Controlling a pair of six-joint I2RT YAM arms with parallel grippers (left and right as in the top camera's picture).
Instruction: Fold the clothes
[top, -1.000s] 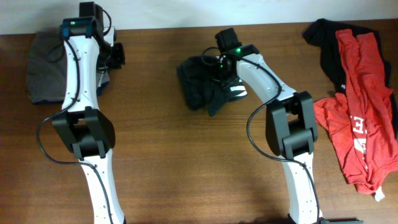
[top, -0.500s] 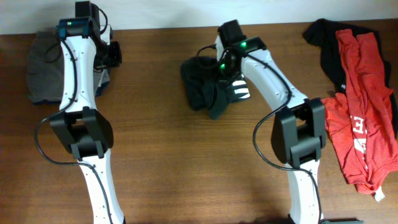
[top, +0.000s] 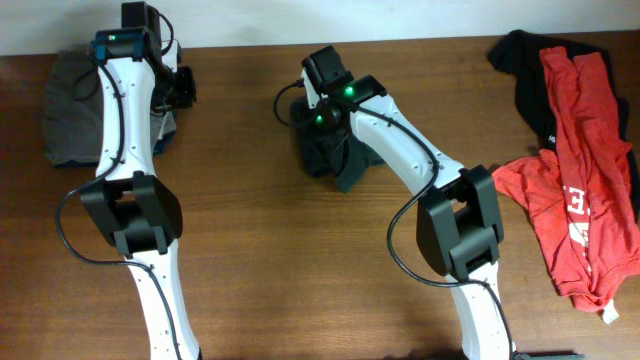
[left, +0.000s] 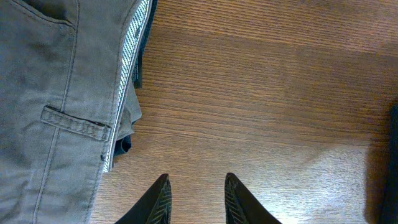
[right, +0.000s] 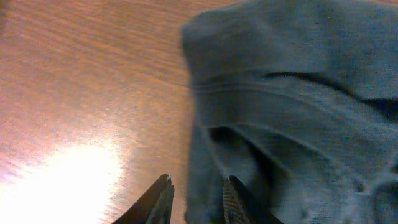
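A crumpled black T-shirt (top: 325, 155) lies at the table's middle back. My right arm (top: 352, 100) reaches over it from the right. In the right wrist view the right gripper (right: 198, 178) is open at the shirt's (right: 292, 93) left edge: one finger is over bare wood, the other over the cloth, and neither pinches it. Folded grey trousers (top: 68, 120) lie at the far left. The left gripper (left: 196, 177) is open over bare wood just right of the trousers (left: 50, 93), with nothing between its fingers.
A red printed T-shirt sprawls over another black garment (top: 520, 70) at the right edge of the table (top: 250, 250). Both arms' bases and elbows stand along the front half. The table's back edge runs just behind the trousers and shirt.
My right arm has swung left across the black T-shirt and its jaws have opened. The shirt's white print is now hidden under the arm. The left arm has barely moved.
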